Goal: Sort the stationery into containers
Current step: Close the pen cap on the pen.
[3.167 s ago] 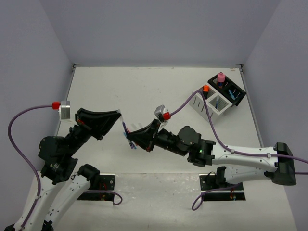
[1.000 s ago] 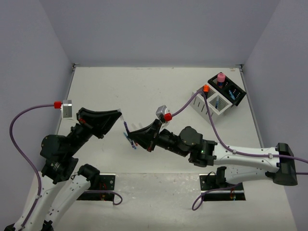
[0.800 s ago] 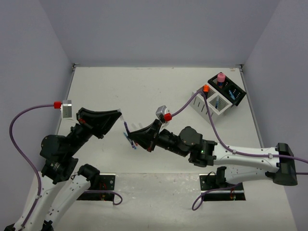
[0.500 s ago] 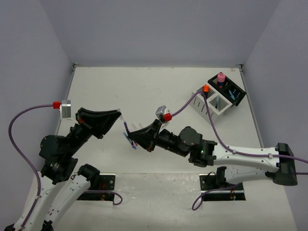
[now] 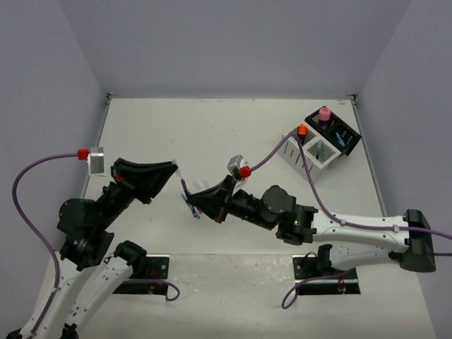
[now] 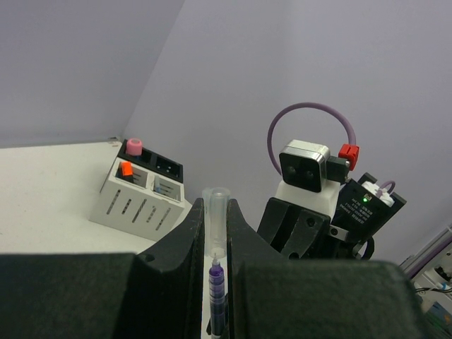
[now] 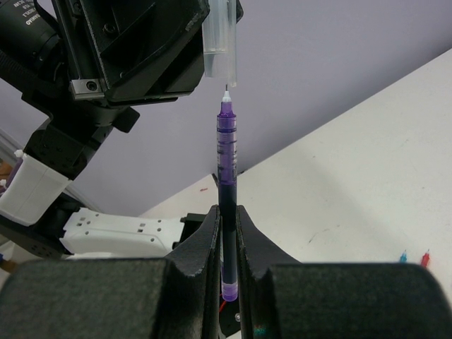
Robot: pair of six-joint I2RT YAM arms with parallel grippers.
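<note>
Misalignment looked the main risk. The left pincer (image 6: 215, 236) was clamped on a clear cap (image 7: 217, 39) and the right pincer (image 7: 226, 229) on the purple pen (image 7: 226, 162). Both were held in the air over the counter (image 5: 233, 134), nib just short of the cap mouth. An off-axis push would likely jam the nib on the rim or slide the pen back through the fingers (thin, slick barrel). The cap could also pop out and drop.

Around:
- White box (image 5: 300, 152) and black box (image 5: 339, 134) sat side by side at the far right, well apart from the pen.
- A purple cable (image 5: 279, 150) crossed the white box and might snag.
- An orange-topped item (image 5: 301, 130) stood in the white box, a pink cylinder (image 5: 324, 113) in the black.
- A blue tip (image 7: 402, 256) and a red tip (image 7: 426, 254) lay on the counter.

Nothing stood between nib and cap.
</note>
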